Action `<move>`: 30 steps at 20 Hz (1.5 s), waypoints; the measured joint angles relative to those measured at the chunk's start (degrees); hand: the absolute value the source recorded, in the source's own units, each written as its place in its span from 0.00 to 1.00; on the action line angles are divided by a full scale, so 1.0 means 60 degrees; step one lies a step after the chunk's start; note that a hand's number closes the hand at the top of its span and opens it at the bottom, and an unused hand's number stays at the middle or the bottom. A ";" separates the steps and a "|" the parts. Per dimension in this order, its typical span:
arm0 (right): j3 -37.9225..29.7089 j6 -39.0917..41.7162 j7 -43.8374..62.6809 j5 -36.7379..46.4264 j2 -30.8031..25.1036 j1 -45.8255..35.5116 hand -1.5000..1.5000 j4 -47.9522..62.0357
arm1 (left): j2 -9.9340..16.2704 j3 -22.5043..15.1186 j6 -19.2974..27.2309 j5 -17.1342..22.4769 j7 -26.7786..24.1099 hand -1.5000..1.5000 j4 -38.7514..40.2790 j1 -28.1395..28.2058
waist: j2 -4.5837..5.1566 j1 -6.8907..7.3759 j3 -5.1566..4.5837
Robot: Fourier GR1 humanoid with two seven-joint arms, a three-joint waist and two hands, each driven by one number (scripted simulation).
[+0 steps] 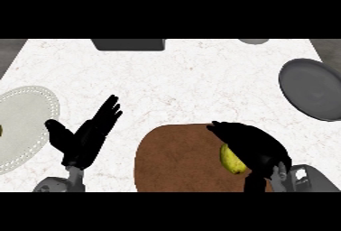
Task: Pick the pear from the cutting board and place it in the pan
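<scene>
The yellow-green pear [231, 160] is at the right side of the round brown wooden cutting board [177, 158], under the right hand [256, 146], whose fingers reach out over it. The left hand [86, 135] rests left of the board, fingers straight.

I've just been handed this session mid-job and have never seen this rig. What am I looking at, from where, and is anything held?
This is a single view from the robot's head, looking steeply down at a white speckled counter. The two black shapes coming in from the lower edge are the robot's hands on grey forearms. The left hand is open, fingers straight, resting beside the board and holding nothing. The right hand is over the yellow-green pear, which sits at the right side of the round brown cutting board. Whether the pear is held or lifted off the board yet I cannot tell. The dark grey pan, where the pear should go, lies at the right edge. A pale plate lies at the left edge.
</scene>
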 measured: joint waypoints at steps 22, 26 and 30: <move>-0.0453 -0.0920 -0.3486 0.4353 0.0863 0.1009 1.00 0.1934 | -0.0696 0.0748 -0.0587 -0.0742 0.0238 0.50 0.0185 -0.0109 | -0.0005 0.0002 -0.0009; -0.0540 -0.1584 -0.4547 0.5068 0.0769 0.0701 1.00 0.2615 | -0.0770 0.0719 -0.0641 -0.0794 0.0343 0.50 -0.0105 0.0084 | -0.0019 0.0026 -0.0017; -0.0575 -0.2025 -0.4974 0.5837 0.0909 0.0796 1.00 0.2754 | -0.0887 0.0755 -0.0689 -0.0940 0.0394 0.50 -0.0119 0.0076 | -0.0034 0.0001 -0.0034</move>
